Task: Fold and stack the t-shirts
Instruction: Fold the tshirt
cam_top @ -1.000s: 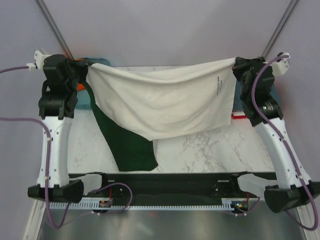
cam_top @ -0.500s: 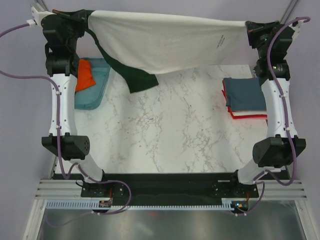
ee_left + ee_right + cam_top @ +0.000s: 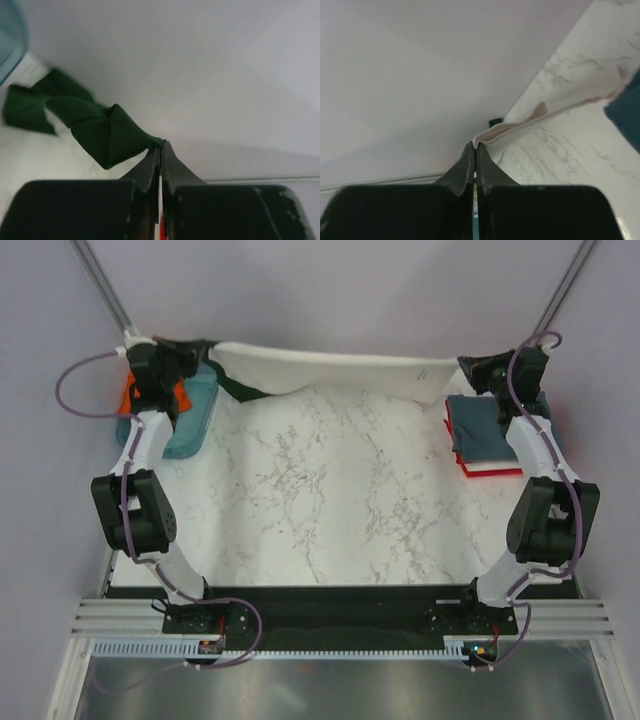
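The cream t-shirt [image 3: 330, 371] with dark green sleeves hangs stretched between my two grippers along the table's far edge. My left gripper [image 3: 195, 352] is shut on its left end, pinching a dark green sleeve [image 3: 107, 132] at the fingertips [image 3: 161, 145]. My right gripper [image 3: 468, 367] is shut on the cream edge [image 3: 507, 131] at its tips [image 3: 474, 145]. An orange t-shirt [image 3: 170, 397] lies in the teal tray [image 3: 192, 418]. A folded slate-blue t-shirt [image 3: 485, 426] lies on a red one [image 3: 490, 469] at the far right.
The marble table [image 3: 330, 500] spreads in front of the shirt. The grey back wall [image 3: 330, 290] stands just behind both grippers. Both arms reach far forward along the table's left and right sides.
Both grippers have swung from high above the table to its far edge and down. The cream shirt has dropped with them, and its lower part now drapes at the back of the table.
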Robot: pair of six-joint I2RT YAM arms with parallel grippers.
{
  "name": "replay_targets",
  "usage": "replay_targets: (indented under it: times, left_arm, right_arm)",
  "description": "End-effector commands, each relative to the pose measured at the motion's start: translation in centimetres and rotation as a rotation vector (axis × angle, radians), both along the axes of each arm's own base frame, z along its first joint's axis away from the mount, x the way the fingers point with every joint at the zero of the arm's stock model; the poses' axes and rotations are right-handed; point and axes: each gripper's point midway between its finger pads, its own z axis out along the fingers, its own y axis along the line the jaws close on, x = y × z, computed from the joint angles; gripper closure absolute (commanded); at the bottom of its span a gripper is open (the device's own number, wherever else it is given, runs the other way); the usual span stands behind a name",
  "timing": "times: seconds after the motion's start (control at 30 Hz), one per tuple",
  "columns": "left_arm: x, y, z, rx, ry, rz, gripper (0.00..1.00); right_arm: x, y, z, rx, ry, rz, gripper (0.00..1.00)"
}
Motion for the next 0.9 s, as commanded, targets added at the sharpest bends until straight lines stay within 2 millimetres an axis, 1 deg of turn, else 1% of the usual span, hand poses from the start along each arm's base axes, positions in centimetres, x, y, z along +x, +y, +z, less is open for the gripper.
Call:
replay_targets:
  times: [0.0, 0.03, 0.07, 0.1, 0.13, 0.17, 0.2, 0.23, 0.27, 0.3, 0.33, 0.37, 0.4, 0.43, 0.47, 0.5, 0.53, 0.57, 0.6, 0.63, 0.67, 0.7, 0.73, 0.77, 0.8, 0.83, 0.87]
  left_arm:
    - [-4.0, 1.4, -0.1, 0.082, -0.1, 0.051, 0.98]
    - [-5.0, 1.2, -0.4, 0.102, -0.1, 0.051, 0.98]
    - [-5.8, 1.3, -3.4, 0.098, -0.042, 0.058, 0.98]
    - [-6.4, 1.2, -4.3, 0.097, -0.025, 0.059, 0.98]
    - [-7.0, 1.1, -5.3, 0.099, -0.01, 0.06, 0.98]
    - [-8.2, 0.9, -6.6, 0.097, 0.014, 0.06, 0.98]
    - [-8.8, 0.8, -7.2, 0.096, 0.027, 0.06, 0.98]
    - [-9.3, 0.8, -7.8, 0.105, 0.037, 0.065, 0.98]
    - [-10.3, 0.8, -8.7, 0.105, 0.058, 0.073, 0.98]
    - [-10.8, 0.7, -9.4, 0.104, 0.078, 0.072, 0.98]
    - [-11.3, 0.8, -10.7, 0.102, 0.11, 0.076, 0.98]
    - [-11.8, 0.7, -10.5, 0.104, 0.107, 0.078, 0.98]
    - [-12.2, 0.5, -10.9, 0.102, 0.117, 0.072, 0.98]
    - [-12.6, 0.3, -11.8, 0.097, 0.139, 0.065, 0.98]
    - [-13.2, 0.2, -11.6, 0.096, 0.146, 0.065, 0.98]
    - [-13.8, 0.1, -12.7, 0.095, 0.192, 0.06, 0.98]
    - [-14.6, 0.0, -13.9, 0.092, 0.23, 0.06, 0.98]
    - [-15.2, 0.0, -14.5, 0.088, 0.253, 0.066, 0.98]
    - [-16.0, 0.0, -14.4, 0.084, 0.256, 0.073, 0.98]
    - [-17.0, 0.0, -16.2, 0.077, 0.297, 0.081, 0.98]
    - [-17.6, 0.0, -16.6, 0.072, 0.306, 0.089, 0.98]
    - [-18.4, -0.1, -16.1, 0.062, 0.291, 0.099, 0.98]
    - [-19.5, -0.1, -18.0, 0.052, 0.34, 0.111, 0.98]
    - [-20.1, -0.1, -18.3, 0.049, 0.347, 0.116, 0.98]
    - [-20.7, -0.2, -18.7, 0.045, 0.355, 0.117, 0.98]
    - [-21.9, -0.5, -19.5, 0.044, 0.371, 0.113, 0.98]
    - [-22.5, -0.6, -19.9, 0.044, 0.376, 0.113, 0.98]
  right_arm:
    - [-0.5, -1.5, -1.1, -0.029, -0.044, -0.026, 1.0]
    - [-1.0, -1.4, -2.9, -0.036, -0.009, -0.023, 1.0]
    - [-1.2, -1.3, -3.8, -0.04, 0.01, -0.021, 1.0]
    - [-1.5, -1.3, -4.6, -0.045, 0.028, -0.022, 1.0]
    - [-2.1, -1.4, -6.0, -0.048, 0.058, -0.026, 1.0]
    - [-2.4, -1.2, -6.7, -0.05, 0.071, -0.023, 1.0]
    - [-2.9, -1.2, -6.7, -0.051, 0.071, -0.022, 1.0]
    - [-3.6, -1.1, -8.1, -0.048, 0.101, -0.021, 1.0]
    - [-3.9, -1.0, -8.5, -0.047, 0.107, -0.017, 1.0]
    - [-4.3, -0.9, -8.6, -0.051, 0.109, -0.015, 1.0]
    - [-4.7, -0.7, -9.3, -0.054, 0.128, -0.011, 1.0]
    - [-5.0, -0.7, -9.6, -0.058, 0.135, -0.009, 1.0]
    - [-5.4, -0.7, -9.5, -0.061, 0.134, -0.015, 1.0]
    - [-5.7, -0.6, -10.0, -0.064, 0.147, -0.013, 1.0]
    - [-6.0, -0.7, -10.2, -0.068, 0.156, -0.016, 1.0]
    - [-6.6, -0.5, -10.1, -0.071, 0.162, -0.016, 1.0]
    - [-7.2, -0.3, -11.0, -0.069, 0.184, -0.015, 1.0]
    - [-7.7, -0.3, -11.2, -0.072, 0.188, -0.023, 1.0]
    - [-8.8, -0.2, -11.8, -0.074, 0.199, -0.036, 1.0]
    - [-9.3, -0.1, -12.0, -0.076, 0.201, -0.042, 1.0]
    - [-9.9, -0.1, -12.2, -0.078, 0.203, -0.048, 1.0]
    - [-11.0, -0.1, -12.7, -0.081, 0.213, -0.057, 1.0]
    - [-11.5, 0.0, -13.1, -0.083, 0.221, -0.061, 1.0]
    - [-12.2, 0.0, -13.4, -0.084, 0.227, -0.066, 1.0]
    - [-13.4, 0.1, -14.0, -0.086, 0.232, -0.07, 1.0]
    - [-13.9, 0.1, -14.4, -0.089, 0.237, -0.077, 1.0]
    - [-14.5, 0.1, -14.8, -0.091, 0.24, -0.079, 1.0]
